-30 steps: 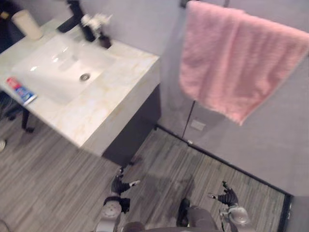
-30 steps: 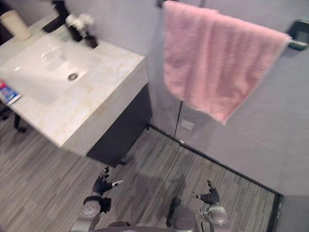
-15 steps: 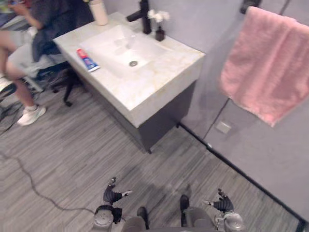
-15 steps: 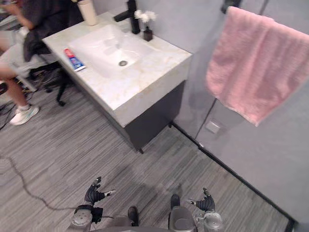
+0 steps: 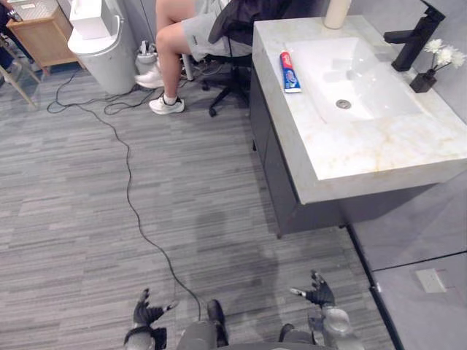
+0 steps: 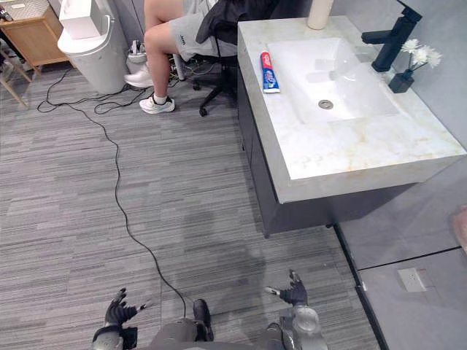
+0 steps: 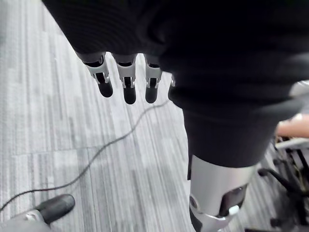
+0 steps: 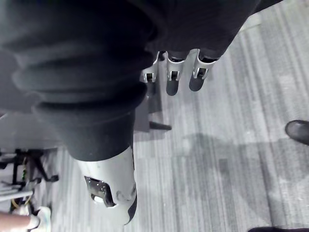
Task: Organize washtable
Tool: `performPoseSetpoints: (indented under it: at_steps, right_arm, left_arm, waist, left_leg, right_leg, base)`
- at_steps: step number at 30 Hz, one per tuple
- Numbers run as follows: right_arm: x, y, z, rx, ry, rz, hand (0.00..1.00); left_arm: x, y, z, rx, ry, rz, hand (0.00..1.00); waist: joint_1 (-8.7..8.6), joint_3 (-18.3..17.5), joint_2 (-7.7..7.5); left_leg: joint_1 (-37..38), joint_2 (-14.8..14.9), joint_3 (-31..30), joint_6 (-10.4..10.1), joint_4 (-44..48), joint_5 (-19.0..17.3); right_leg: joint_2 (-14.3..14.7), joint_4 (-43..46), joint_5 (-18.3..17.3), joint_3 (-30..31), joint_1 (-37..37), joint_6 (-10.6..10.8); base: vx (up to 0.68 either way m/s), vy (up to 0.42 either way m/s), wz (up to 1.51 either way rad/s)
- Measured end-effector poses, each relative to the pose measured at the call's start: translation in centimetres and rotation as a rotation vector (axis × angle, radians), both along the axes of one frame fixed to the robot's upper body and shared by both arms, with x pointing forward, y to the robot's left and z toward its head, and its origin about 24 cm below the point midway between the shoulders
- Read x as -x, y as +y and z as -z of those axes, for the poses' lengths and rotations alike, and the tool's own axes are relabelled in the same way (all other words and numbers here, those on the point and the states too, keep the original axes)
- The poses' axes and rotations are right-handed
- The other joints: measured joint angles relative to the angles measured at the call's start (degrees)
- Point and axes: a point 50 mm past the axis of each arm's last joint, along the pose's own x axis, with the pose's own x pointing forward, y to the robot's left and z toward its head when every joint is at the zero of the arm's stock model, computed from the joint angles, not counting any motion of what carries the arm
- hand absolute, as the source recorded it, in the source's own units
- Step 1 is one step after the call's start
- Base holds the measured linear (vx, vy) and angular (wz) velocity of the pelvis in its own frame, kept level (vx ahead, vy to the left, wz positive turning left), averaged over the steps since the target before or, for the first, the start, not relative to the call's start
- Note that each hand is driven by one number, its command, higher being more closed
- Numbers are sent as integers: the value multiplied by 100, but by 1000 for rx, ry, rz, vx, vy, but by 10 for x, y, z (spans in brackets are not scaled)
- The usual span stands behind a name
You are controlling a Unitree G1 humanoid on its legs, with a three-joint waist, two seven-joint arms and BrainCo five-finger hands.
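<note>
The washtable (image 5: 365,153) is a pale marble top with a white sink (image 5: 350,76) at the upper right. A red, white and blue toothpaste tube (image 5: 290,71) lies on its near left edge beside the sink. A cream cup (image 5: 337,12) stands at the far corner. A black tap (image 5: 412,36) and a small dark vase of white flowers (image 5: 430,65) stand at the back. My left hand (image 5: 146,315) hangs low over the floor, open and empty. My right hand (image 5: 317,294) hangs likewise, open and empty; its fingers (image 8: 173,79) are straight.
A person sits on a black office chair (image 5: 226,69) just left of the washtable, knees bent and white shoes (image 5: 164,104) on the floor. A white toilet (image 5: 102,47) and a wooden cabinet (image 5: 40,33) stand at the upper left. A black cord (image 5: 128,182) runs across the grey plank floor.
The camera has swung left: the pink towel has left the view, and the washtable now sits at the upper right with the toilet and cabinet in sight. Both hands stay low and open.
</note>
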Motion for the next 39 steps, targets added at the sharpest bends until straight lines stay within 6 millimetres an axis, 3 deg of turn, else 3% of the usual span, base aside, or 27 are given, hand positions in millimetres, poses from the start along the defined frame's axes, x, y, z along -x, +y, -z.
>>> performPoseSetpoints:
  at_steps: [2, 5, 7, 8, 9, 11, 13, 15, 16, 17, 18, 19, 20, 21, 22, 23, 24, 25, 28, 31, 32, 33, 34, 35, 36, 37, 39]
  right_arm:
    - [-13, 6, -6, 7, -35, -43, 0]
    - [-13, 3, -7, 20, -34, -58, 0]
    - [-16, 1, -9, 40, -46, -90, 0]
    - [-16, 3, -10, 40, -52, -103, 0]
    - [-18, 8, -12, 30, -64, -133, 0]
    - [-21, 10, -14, 35, -76, -166, 0]
    - [-23, 10, -18, 46, -97, -185, 0]
    - [-24, 8, -20, 47, -105, -194, 0]
    - [-22, 9, -19, 45, -103, -197, 0]
    - [-18, 9, -17, 40, -95, -208, 0]
    - [-10, 10, -16, 38, -85, -221, 0]
    - [-5, 8, -14, 37, -75, -218, 0]
    - [-5, 7, -14, 38, -73, -225, 0]
    - [-7, 7, -16, 37, -83, -229, 0]
    - [-11, 8, -21, 40, -109, -232, 0]
    - [-14, 8, -24, 40, -130, -224, 0]
    - [-14, 9, -24, 38, -133, -217, 0]
    - [-14, 11, -27, 27, -153, -196, 0]
    - [-17, 5, -36, 25, -203, -146, 0]
    - [-14, 0, -37, 30, -207, -126, 0]
    - [-10, 1, -34, 22, -192, -116, 0]
    - [-4, 1, -31, 15, -177, -101, 0]
    - [0, 0, -30, 19, -166, -95, 0]
    - [6, -1, -25, 19, -135, -82, 0]
    - [11, 5, -21, -5, -110, -64, 0]
    - [14, 5, -19, -12, -102, -51, 0]
    - [15, 6, -15, -24, -83, -41, 0]
  left_arm:
    - [12, 4, 2, 4, 22, -48, 0]
    - [13, 0, 3, 17, 19, -55, 0]
    - [11, -3, 4, 22, 19, -47, 0]
    - [3, -2, 1, 18, -1, -33, 0]
    - [-2, -2, 0, 10, -11, -11, 0]
    - [-11, -4, -2, 13, -28, 17, 0]
    - [-21, -10, -3, 25, -44, 60, 0]
    - [-31, -19, -4, 37, -65, 103, 0]
    - [-32, -20, -4, 38, -66, 109, 0]
    - [-31, -23, -3, 41, -61, 121, 0]
    - [-28, -25, -1, 47, -49, 126, 0]
    - [-27, -28, 0, 54, -44, 130, 0]
    - [-28, -34, 1, 72, -47, 132, 0]
    - [-29, -35, 1, 77, -48, 130, 0]
    - [-29, -39, 2, 91, -51, 124, 0]
    - [-27, -41, 3, 105, -50, 115, 0]
    - [-27, -42, 3, 109, -52, 118, 0]
    - [-34, -43, -2, 109, -85, 127, 0]
    - [-49, -47, -13, 107, -171, 137, 0]
    - [-52, -51, -15, 116, -193, 140, 0]
    - [-51, -54, -15, 126, -196, 134, 0]
    - [-49, -58, -14, 139, -192, 129, 0]
    - [-44, -61, -12, 149, -181, 125, 0]
    - [-39, -64, -9, 159, -165, 119, 0]
    - [-37, -57, -9, 144, -155, 121, 0]
    - [-38, -52, -10, 132, -159, 119, 0]
    - [-39, -39, -14, 97, -166, 106, 0]
  waist:
    - [114, 20, -74]
    - [110, 66, -166]
    - [70, 122, -137]
    - [-24, 180, -62]
    - [-45, 229, -17]
    - [-75, 293, -39]
    - [-119, 389, 44]
    - [-252, 410, 63]
    - [-270, 404, 51]
    - [-334, 400, 37]
    - [-416, 387, 25]
    - [-493, 339, 18]
    - [-473, 386, 193]
    - [-479, 406, 231]
    - [-477, 466, 318]
    - [-369, 562, 397]
    - [-324, 583, 373]
    - [-208, 626, 232]
    - [-47, 634, 91]
    - [130, 635, 89]
    - [185, 632, 92]
    - [194, 569, 179]
    - [187, 497, 277]
    - [170, 407, 319]
    - [109, 265, 110]
    - [110, 211, 27]
    - [134, 87, -148]
  left_leg:
    - [-198, -65, 41, -8, 493, -553]
    - [-352, -283, -76, 173, 1098, -1140]
    - [-274, -347, -337, 346, 1272, -1373]
    - [-124, -292, -554, 416, 1254, -1425]
    - [66, -259, -724, 409, 1153, -1469]
    - [511, -219, -823, 389, 946, -1540]
    - [1000, -162, -971, 335, 731, -1634]
    - [1678, -198, -1120, 88, 180, -1633]
    - [1832, -211, -1146, 3, 73, -1646]
    - [2060, -221, -1261, -201, 37, -1756]
    - [2238, -204, -1397, -425, 211, -1882]
    - [2244, -182, -1460, -538, 405, -1920]
    - [2021, 76, -1380, -945, 1163, -1762]
    - [1751, 170, -1320, -1222, 1756, -1523]
    - [1142, 375, -1242, -1214, 3098, -530]
    - [726, 677, -1208, -1076, 4280, -568]
    - [527, 769, -1184, -875, 4698, -707]
    - [189, 840, -1061, -748, 5052, -909]
    - [-546, 876, -804, -379, 4293, -1136]
    - [-825, 711, -1307, -435, 2891, -1169]
    - [-825, 570, -1761, -548, 2029, -1099]
    - [-720, 538, -2172, -764, 1190, -850]
    - [-677, 591, -2314, -731, 937, -694]
    - [-564, 699, -2188, -768, 1001, -184]
    - [-423, 661, -1563, -624, 1027, -343]
    - [-315, 661, -1251, -569, 1015, -414]
    - [71, 688, -369, -483, 814, -477]
  right_leg:
    - [-170, 85, -252, 126, -50, 243]
    - [-485, 818, -829, 286, -189, 282]
    - [-587, 2238, -733, 742, -677, -138]
    - [-402, 3011, -991, 1060, -1105, -235]
    - [-91, 3209, -1262, 1121, -1380, -218]
    - [278, 3229, -1328, 1048, -1794, -275]
    - [574, 2840, -1256, 666, -2222, -298]
    - [746, 1618, -439, 218, -2758, -382]
    - [773, 1362, -195, 140, -2839, -423]
    - [830, 1012, 218, 66, -2976, -583]
    - [817, 1125, 776, 75, -3031, -1118]
    - [793, 1322, 1135, 83, -3035, -1312]
    - [851, 1764, 848, 6, -3029, -1485]
    - [904, 1815, 672, 28, -2984, -1480]
    - [1122, 1656, 501, 140, -2716, -1553]
    - [1396, 1289, 433, 345, -2192, -1610]
    - [1506, 1155, 380, 458, -1908, -1666]
    - [1598, 811, 289, 803, -1275, -1702]
    - [1637, 175, 234, 1610, -334, -1637]
    - [1625, 129, -4, 2394, 52, -1433]
    - [1606, 242, -181, 2766, 123, -1267]
    - [1660, 462, -426, 3113, 92, -1076]
    - [1737, 617, -575, 3324, 45, -987]
    - [1799, 1028, -899, 3715, -60, -744]
    - [1560, 1379, -1008, 3705, -282, -538]
    - [1444, 1484, -994, 3557, -406, -451]
    - [1071, 1390, -791, 2664, -650, -229]
  base:
    - [97, 134, -18]
    - [153, 178, 24]
    - [219, 131, 43]
    - [340, 134, 67]
    - [373, 119, 64]
    - [417, 48, 45]
    - [468, 19, 46]
    - [568, -1, 52]
    - [659, -35, 55]
    - [825, -101, 77]
    - [817, -119, 90]
    - [808, -155, 66]
    - [533, -122, 25]
    - [692, -184, -14]
    - [713, -149, -69]
    - [712, -126, -96]
    - [821, -64, -130]
    - [659, -42, -104]
    - [592, 33, -132]
    - [525, 202, -153]
    - [429, 334, -182]
    - [416, 374, -186]
    - [425, 465, -203]
    - [413, 478, -200]
    - [432, 518, -202]
    - [303, 424, -190]
    - [153, 288, -205]
